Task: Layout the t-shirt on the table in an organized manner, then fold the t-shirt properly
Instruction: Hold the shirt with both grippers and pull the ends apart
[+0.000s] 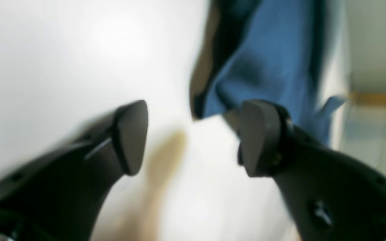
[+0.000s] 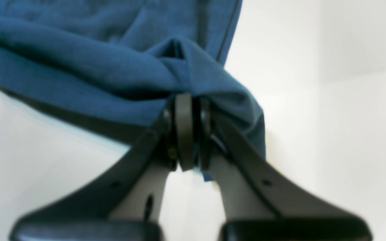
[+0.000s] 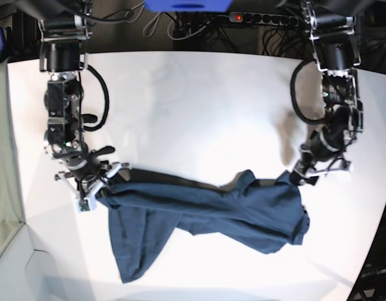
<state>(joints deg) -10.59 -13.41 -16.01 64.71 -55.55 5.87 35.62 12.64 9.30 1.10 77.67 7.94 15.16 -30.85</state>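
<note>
The navy t-shirt (image 3: 205,213) lies twisted and bunched on the white surface (image 3: 193,106). The right tool (image 2: 188,130) pinches its edge; the left tool (image 1: 193,137) gapes, released, beside it.

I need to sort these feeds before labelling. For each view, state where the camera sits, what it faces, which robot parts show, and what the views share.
Left wrist: behind the open left gripper, facing the table and the t-shirt.
Right wrist: behind the right gripper, shut on t-shirt cloth.
Base: high above, looking down on both arms, table and stretched t-shirt.
Shared: all show the t-shirt on the white table.
</note>
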